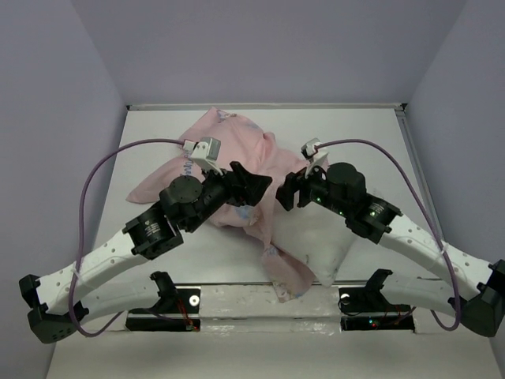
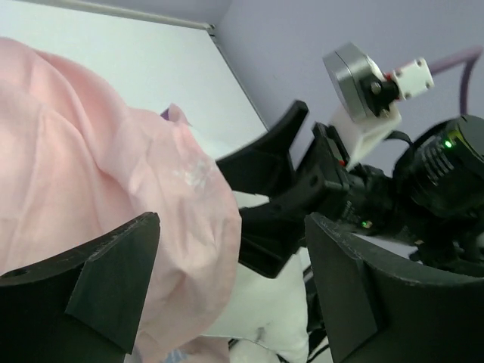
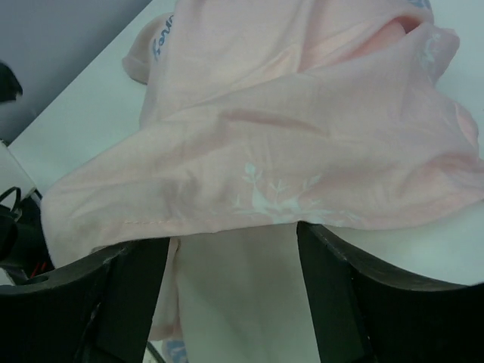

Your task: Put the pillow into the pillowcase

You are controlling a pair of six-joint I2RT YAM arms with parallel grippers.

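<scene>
PROGRESS: partial, judged | pillowcase [image 1: 237, 142] drapes the 12 o'clock end of pillow [image 1: 316, 237]; 5 o'clock corner bare | left gripper [image 1: 254, 183], right gripper [image 1: 289, 192]: jaws apart, unclamped | REMAINING: draw case toward 6 o'clock

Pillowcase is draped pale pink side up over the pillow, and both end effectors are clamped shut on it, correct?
No. Both are open, not clamped: the left end effector and the right end effector show their fingers spread wide in their wrist views. The pillowcase does lie pale pink side up over the pillow.
</scene>
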